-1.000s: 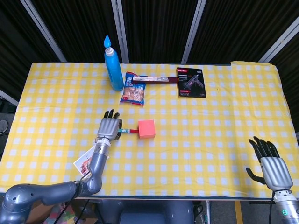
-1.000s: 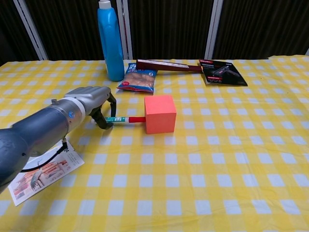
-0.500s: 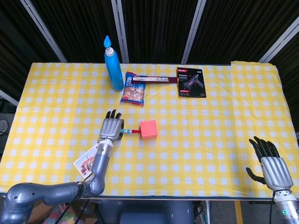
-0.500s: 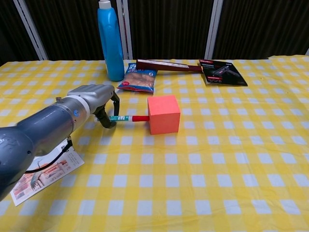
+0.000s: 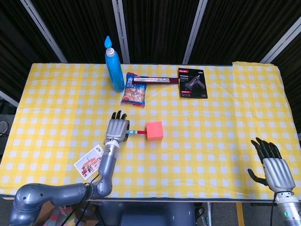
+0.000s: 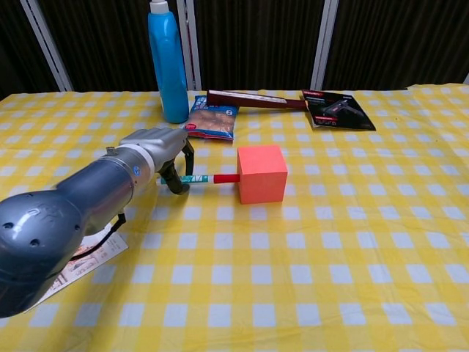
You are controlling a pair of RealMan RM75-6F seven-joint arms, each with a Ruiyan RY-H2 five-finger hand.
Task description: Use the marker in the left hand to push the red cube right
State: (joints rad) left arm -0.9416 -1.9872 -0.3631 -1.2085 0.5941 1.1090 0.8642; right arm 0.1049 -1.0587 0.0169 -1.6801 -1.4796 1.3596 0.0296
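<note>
from the head view, a table covered in a yellow-and-white checked cloth stands before dark corrugated panels crossed by slanted pale metal bars. the red cube sits near the middle of the cloth, an orange-red block with flat matte faces and sharp edges. the left hand lies just left of the cube, fingers curled around the marker, whose red tip touches the cube's left face. well behind the cube stand a blue squeeze bottle, a snack packet, a dark red flat box and a black glue gun package. a printed card lies left of and nearer than the cube. the right hand hovers far right of the cube, inside the table's near edge, fingers apart and holding nothing.

from the chest view, the red cube rests flat on the cloth, its top lighter than its front. the left hand grips the marker, a white barrel with green print and a red end meeting the cube's left side. the blue squeeze bottle rises behind the cube, to its left.
</note>
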